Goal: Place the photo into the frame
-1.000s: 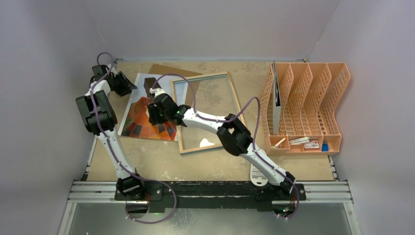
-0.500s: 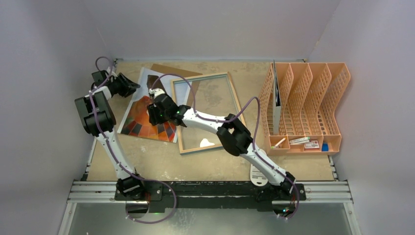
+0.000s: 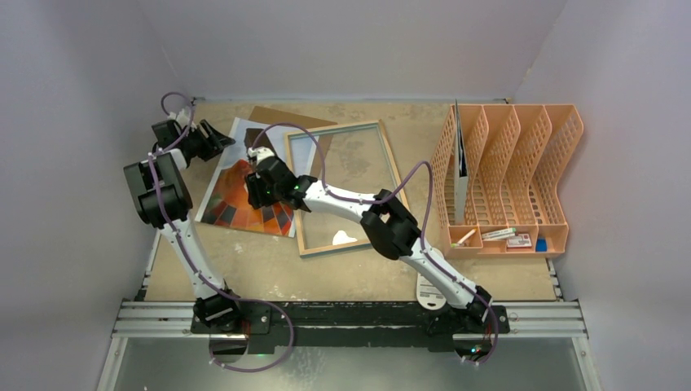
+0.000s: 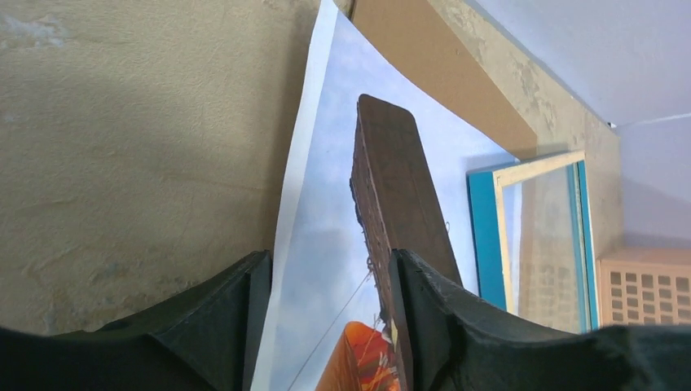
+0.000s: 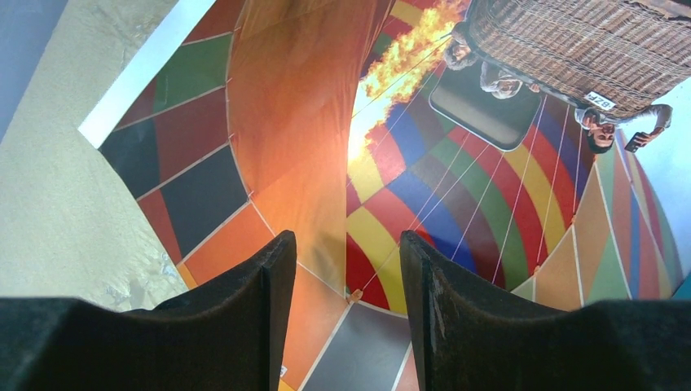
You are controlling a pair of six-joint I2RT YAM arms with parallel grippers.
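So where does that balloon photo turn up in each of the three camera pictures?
Top external: the photo lies flat, left of centre.
Left wrist: the photo runs up the middle, from the bottom edge to the top.
Right wrist: the photo fills nearly the whole picture.
Shared landmark: the brown basket printed on it, central in the left wrist view, top right in the right wrist view.

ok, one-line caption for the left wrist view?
Left gripper, open, hangs over the photo edge; the blue frame lies beyond.
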